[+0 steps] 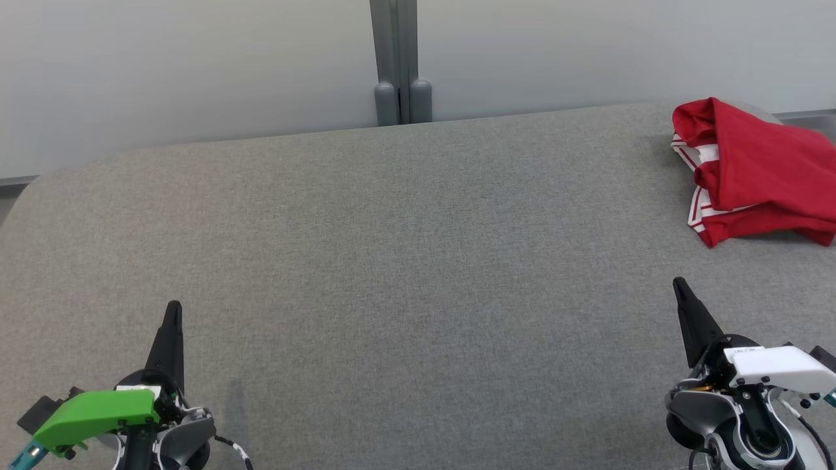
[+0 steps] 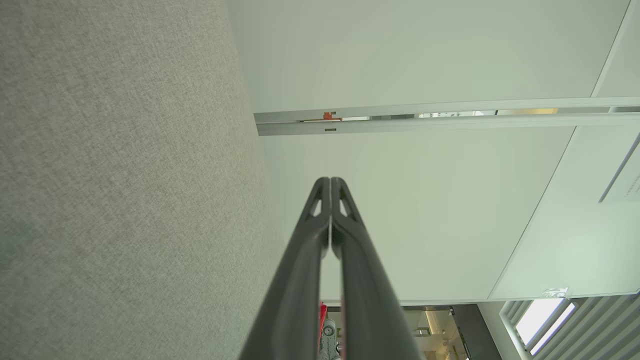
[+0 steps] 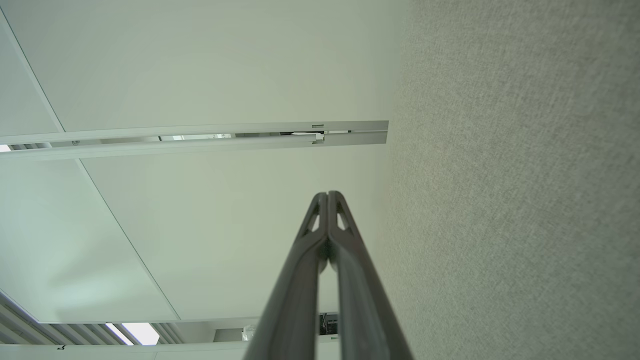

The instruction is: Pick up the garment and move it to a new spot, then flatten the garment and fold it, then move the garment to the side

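Grey cloth table [image 1: 392, 261], pale wall panels [image 1: 196, 65] behind it; red garment [image 1: 757, 170] on its far right; left gripper [image 1: 173, 307], right gripper [image 1: 678, 282] both closed

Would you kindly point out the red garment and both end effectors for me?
red garment [image 1: 764, 166]: head view, on its red top layer.
left end effector [image 1: 173, 312]: head view, at its closed fingertips.
right end effector [image 1: 680, 287]: head view, at its closed fingertips.

We see a bright green cover [image 1: 98, 411] on the left gripper [image 1: 173, 312] and a white cover [image 1: 780, 365] on the right gripper [image 1: 680, 287]; both carry long dark tapering fingers [image 1: 168, 349], grey housings [image 1: 189, 436] and thin cables [image 1: 232, 448].
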{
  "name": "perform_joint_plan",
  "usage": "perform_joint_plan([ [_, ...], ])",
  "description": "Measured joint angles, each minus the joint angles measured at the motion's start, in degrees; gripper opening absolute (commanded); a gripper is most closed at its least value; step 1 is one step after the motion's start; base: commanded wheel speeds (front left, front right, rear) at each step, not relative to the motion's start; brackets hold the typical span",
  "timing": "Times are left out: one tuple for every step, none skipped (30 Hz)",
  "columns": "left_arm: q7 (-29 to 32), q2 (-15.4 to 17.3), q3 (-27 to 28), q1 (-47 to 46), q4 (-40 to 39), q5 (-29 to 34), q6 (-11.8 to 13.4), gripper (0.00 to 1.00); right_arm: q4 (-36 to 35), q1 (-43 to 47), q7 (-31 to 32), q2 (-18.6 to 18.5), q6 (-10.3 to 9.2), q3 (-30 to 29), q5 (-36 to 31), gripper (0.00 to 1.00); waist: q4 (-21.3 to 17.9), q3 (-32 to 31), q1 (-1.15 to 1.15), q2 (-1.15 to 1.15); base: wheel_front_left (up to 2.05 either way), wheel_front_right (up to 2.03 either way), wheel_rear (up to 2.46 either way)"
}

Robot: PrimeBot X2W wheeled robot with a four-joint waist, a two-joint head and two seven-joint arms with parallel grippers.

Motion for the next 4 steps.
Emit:
perform_joint_plan([
  [0.0,0.0,0.0,0.0,0.0,0.0,0.0,0.0,0.0,0.0,0.0,0.0,0.0,0.0,0.0,0.0,0.0,0.0,0.0,0.0,0.0,0.0,0.0],
  [0.0,0.0,0.0,0.0,0.0,0.0,0.0,0.0,0.0,0.0,0.0,0.0,0.0,0.0,0.0,0.0,0.0,0.0,0.0,0.0,0.0,0.0,0.0],
  [0.0,0.0,0.0,0.0,0.0,0.0,0.0,0.0,0.0,0.0,0.0,0.0,0.0,0.0,0.0,0.0,0.0,0.0,0.0,0.0,0.0,0.0,0.0],
  [0.0,0.0,0.0,0.0,0.0,0.0,0.0,0.0,0.0,0.0,0.0,0.0,0.0,0.0,0.0,0.0,0.0,0.0,0.0,0.0,0.0,0.0,0.0],
])
